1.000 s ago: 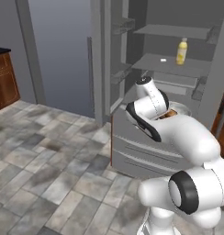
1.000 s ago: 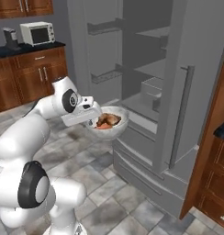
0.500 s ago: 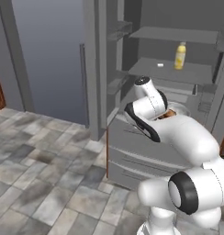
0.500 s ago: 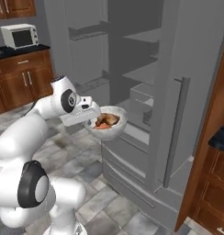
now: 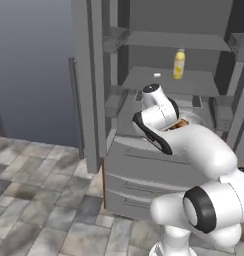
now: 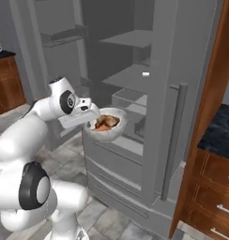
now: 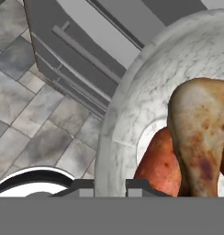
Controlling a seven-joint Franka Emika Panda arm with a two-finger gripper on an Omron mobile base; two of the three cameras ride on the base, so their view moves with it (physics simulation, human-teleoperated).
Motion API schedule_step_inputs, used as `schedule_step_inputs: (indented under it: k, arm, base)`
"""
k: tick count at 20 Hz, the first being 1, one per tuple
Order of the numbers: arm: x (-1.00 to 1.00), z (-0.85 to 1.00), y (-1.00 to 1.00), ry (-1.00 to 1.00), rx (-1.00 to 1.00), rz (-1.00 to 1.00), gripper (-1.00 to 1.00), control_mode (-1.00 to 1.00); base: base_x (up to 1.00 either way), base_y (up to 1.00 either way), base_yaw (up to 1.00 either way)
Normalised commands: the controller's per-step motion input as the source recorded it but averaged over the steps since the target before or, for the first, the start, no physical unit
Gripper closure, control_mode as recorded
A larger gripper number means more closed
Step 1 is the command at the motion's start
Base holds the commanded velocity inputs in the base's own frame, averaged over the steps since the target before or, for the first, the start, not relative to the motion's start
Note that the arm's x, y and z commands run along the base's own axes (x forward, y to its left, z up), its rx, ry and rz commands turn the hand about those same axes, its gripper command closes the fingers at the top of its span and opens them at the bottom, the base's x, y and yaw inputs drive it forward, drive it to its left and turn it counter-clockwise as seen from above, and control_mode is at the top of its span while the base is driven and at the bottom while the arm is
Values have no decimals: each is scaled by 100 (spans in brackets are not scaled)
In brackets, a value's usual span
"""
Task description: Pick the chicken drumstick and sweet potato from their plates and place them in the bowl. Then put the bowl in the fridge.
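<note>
My gripper point(image 6: 90, 118) is shut on the near rim of the pale grey-white bowl point(image 6: 108, 132) and holds it level in front of the open fridge point(image 6: 182, 61), above its lower drawers. In the hand view the bowl's rim point(image 7: 118, 133) runs between the fingertips of the gripper point(image 7: 109, 186). The browned chicken drumstick point(image 7: 201, 133) lies in the bowl on top of the reddish sweet potato point(image 7: 157, 167). In the left base view my arm covers most of the bowl. The plates are out of view.
A yellow bottle point(image 5: 179, 64) stands on a middle fridge shelf point(image 5: 159, 80). The right fridge door carries a long bar handle point(image 6: 171, 140). Wood cabinets point(image 6: 215, 154) flank the fridge's right side. Lower drawer fronts point(image 5: 139, 170) stand out over the tile floor point(image 5: 39, 210).
The whole picture has shifted: the base has driven closer to the fridge, which now looms larger. The arm keeps its pose with the bowl still held.
</note>
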Motion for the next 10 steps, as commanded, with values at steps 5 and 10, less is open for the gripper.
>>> schedule_step_inputs:
  k: [5,10]
  arm:
    - [0,0,0,0,0,0,100,100]
    - [0,0,0,0,0,0,100,100]
  base:
    - [45,21,-48]
    - [32,29,-43]
